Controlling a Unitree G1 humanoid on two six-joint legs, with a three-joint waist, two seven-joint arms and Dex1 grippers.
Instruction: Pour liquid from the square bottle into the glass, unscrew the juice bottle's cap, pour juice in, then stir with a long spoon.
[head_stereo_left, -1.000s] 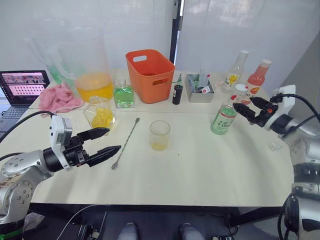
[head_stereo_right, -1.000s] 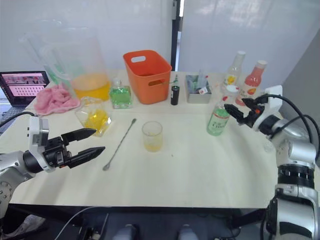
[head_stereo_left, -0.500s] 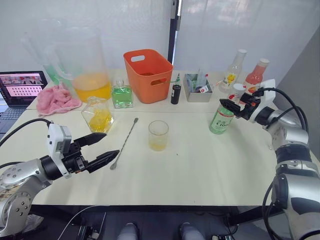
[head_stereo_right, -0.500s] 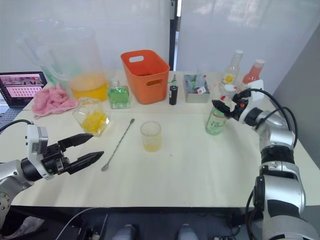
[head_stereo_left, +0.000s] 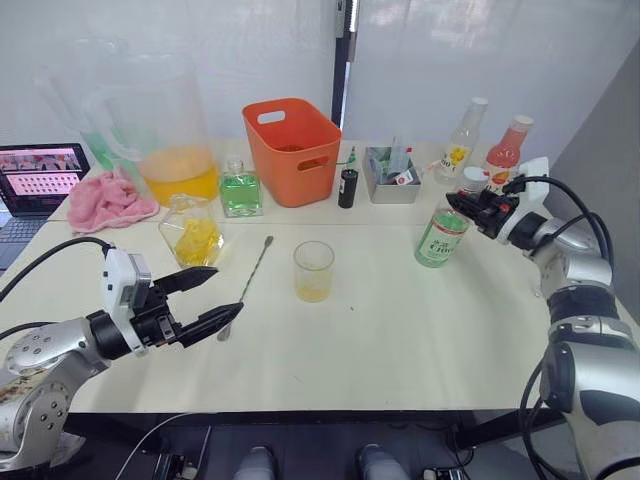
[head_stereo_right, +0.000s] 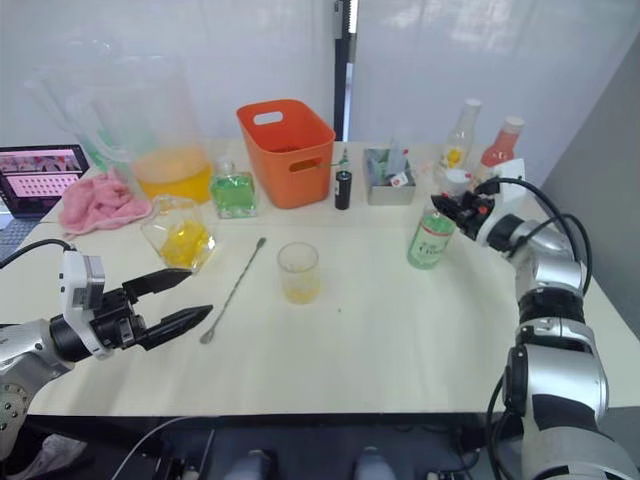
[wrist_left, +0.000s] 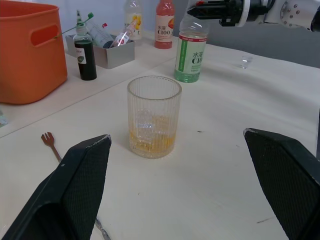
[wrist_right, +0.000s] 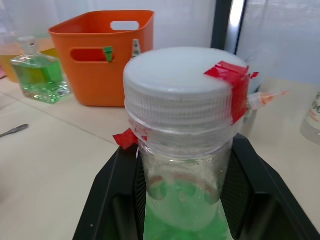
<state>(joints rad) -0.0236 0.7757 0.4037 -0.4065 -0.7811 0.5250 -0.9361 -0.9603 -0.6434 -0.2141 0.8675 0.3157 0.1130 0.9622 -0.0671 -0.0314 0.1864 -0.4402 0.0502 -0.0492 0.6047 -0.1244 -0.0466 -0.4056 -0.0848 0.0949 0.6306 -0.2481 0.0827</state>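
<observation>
The tall clear round plastic juice bottle (head_stereo_left: 441, 229), with pale green liquid, a green-and-white label and a white cap (wrist_right: 179, 80), stands upright on the pale table (head_stereo_left: 400, 340), toward the robot's right. The right gripper (head_stereo_left: 466, 205) is by far the nearer arm: it sits level with the bottle's neck, 1 black finger on each side, just under the cap. The right wrist view shows its fingers (wrist_right: 107, 200) flanking the neck with the bottle between them; whether they press the plastic cannot be told. The bottle's long axis is vertical, so the cap likely needs a twist around that upright line, and red tape (wrist_right: 235, 85) crosses the cap's edge.

The small clear ribbed glass tumbler (head_stereo_left: 313, 271) stands mid-table, well apart from the bottle, with a shallow layer of yellow liquid.

The left gripper (head_stereo_left: 210, 298) hovers over the table's near left, its 2 fingers spread wide and empty, pointing toward the tumbler. The long thin silver bar spoon (head_stereo_left: 246, 284) lies flat just beyond it, between gripper and tumbler. The squat angular glass bottle of yellow liquid (head_stereo_left: 194, 230) stands farther back on the left.
</observation>
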